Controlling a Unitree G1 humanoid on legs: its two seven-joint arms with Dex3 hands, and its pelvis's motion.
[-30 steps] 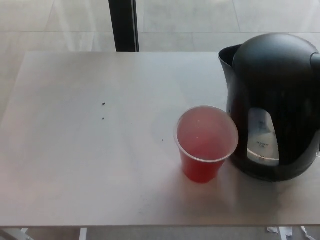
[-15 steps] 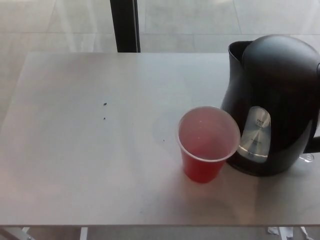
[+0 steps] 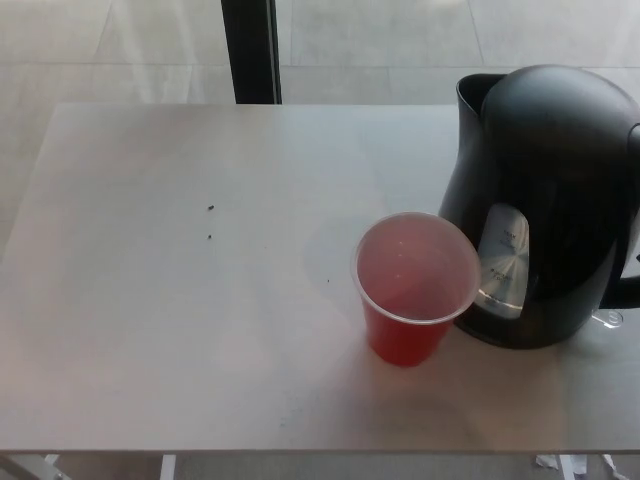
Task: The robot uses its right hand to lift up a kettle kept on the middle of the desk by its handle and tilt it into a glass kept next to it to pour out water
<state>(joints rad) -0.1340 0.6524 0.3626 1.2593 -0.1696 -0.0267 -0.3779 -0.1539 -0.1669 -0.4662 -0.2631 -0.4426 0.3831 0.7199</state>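
**Kettle and cup parked side by side, no hands showing**

So the big black plastic electric kettle (image 3: 545, 200) is sitting upright on the pale grey table (image 3: 180, 320), out toward 3 o'clock, spout up at about 12 on its body. Right beside it, at roughly its 8 o'clock, there's a translucent red plastic cup (image 3: 410, 290), rim looking like it touches the kettle's side. Two tiny dark specks (image 3: 210, 222) lie off toward 9 o'clock. Neither robot hand is in frame, so can't tell you anything about the fingers.
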